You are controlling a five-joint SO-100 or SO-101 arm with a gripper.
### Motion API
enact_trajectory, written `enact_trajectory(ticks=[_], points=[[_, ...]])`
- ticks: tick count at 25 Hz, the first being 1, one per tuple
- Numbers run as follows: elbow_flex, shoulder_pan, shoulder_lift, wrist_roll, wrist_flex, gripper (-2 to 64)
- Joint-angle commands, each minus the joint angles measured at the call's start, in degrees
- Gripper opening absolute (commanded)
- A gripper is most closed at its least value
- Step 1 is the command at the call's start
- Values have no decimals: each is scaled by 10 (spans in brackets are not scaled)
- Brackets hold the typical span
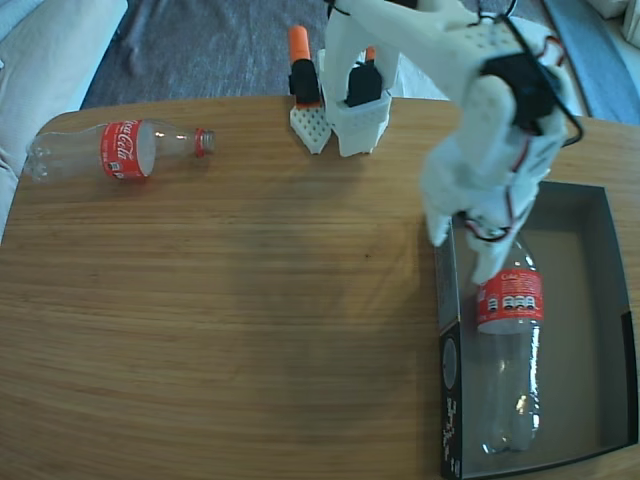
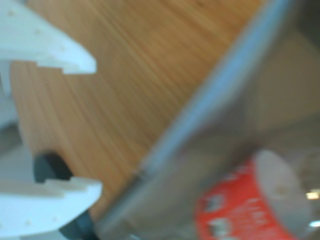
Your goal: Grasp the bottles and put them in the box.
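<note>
**Two bottles, one lying in the box**

One bottle (image 1: 120, 148) is lying on its side at the table's (image 1: 250, 300) ten o'clock corner in the fixed view, cap pointing toward three o'clock. I am hovering my gripper (image 2: 82, 122) over the box's (image 1: 600, 300) left wall, fingers (image 2: 65, 55) spread apart and empty. The second bottle (image 1: 508, 350) is resting inside the box, base toward six o'clock.

One bottle (image 1: 510, 350) boxed (image 1: 600, 300), another (image 1: 115, 148) outside.

wooden table (image 1: 250, 300), grey rug (image 1: 200, 45), pale cushion (image 1: 45, 45)
</note>
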Motion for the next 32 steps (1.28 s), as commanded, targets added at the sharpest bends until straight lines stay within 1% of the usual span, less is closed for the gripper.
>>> enact_trajectory(ticks=[1,4,18,22,24,27,32], points=[[-27,48,43,3,12,240],[-27,100,47,3,19,240],[-23,385,36,-8,13,240],[25,461,47,-77,15,240],[40,497,47,-98,19,240],[41,548,47,-124,20,240],[41,610,47,-197,20,240]])
